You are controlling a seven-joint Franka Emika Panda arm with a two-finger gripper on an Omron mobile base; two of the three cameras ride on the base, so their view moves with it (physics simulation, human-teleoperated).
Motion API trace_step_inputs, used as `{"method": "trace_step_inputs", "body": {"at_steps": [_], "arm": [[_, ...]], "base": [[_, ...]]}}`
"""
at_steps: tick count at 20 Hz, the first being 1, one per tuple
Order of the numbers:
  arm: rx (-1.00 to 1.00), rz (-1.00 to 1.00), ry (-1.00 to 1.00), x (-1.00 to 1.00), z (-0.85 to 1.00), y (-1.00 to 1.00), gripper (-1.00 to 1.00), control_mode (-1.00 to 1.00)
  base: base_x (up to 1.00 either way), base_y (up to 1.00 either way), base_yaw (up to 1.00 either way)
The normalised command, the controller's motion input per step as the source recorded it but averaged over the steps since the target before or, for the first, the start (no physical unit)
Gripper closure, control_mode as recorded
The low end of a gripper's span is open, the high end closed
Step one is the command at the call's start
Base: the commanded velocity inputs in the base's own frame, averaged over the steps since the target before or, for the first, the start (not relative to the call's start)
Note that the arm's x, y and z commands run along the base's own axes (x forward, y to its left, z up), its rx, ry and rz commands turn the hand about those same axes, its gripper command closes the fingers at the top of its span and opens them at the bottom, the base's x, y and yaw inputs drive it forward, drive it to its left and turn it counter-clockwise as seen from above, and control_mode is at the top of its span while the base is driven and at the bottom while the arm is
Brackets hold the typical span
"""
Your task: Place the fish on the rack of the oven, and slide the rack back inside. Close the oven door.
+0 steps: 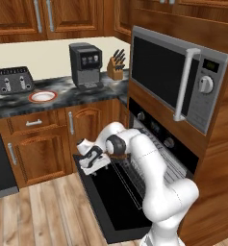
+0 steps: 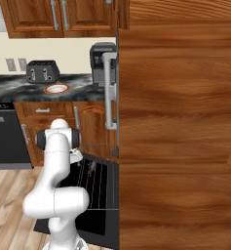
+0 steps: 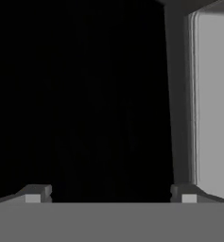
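The hand (image 1: 93, 160) hangs wide and empty over the lowered oven door (image 1: 106, 202), at the front of the pulled-out rack (image 1: 134, 173). The fish (image 2: 93, 167) lies on the rack. Pushing carelessly could jolt the fish off or snag a finger between the bars.

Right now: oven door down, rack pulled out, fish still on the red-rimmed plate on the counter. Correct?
Not quite. The fish lies on the pulled-out rack, as the right base view shows; the plate is bare. The oven door is down.
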Motion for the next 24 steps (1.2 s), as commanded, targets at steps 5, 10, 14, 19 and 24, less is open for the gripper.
{"method": "trace_step_inputs", "body": {"at_steps": [5, 10, 14, 19, 24], "arm": [[0.00, 0.00, 0.09, 0.04, -0.36, -1.00, -1.00, -1.00], [0.00, 0.00, 0.11, 0.04, -0.31, -1.00, -1.00, -1.00], [0.00, 0.00, 0.10, 0.03, -0.30, -1.00, -1.00, -1.00], [0.00, 0.00, 0.10, 0.03, -0.28, -1.00, -1.00, -1.00], [0.00, 0.00, 0.10, 0.09, -0.16, -0.84, -1.00, -1.00]], "base": [[0.00, 0.00, 0.00], [0.00, 0.00, 0.00], [0.00, 0.00, 0.00], [0.00, 0.00, 0.00], [0.00, 0.00, 0.00]]}}
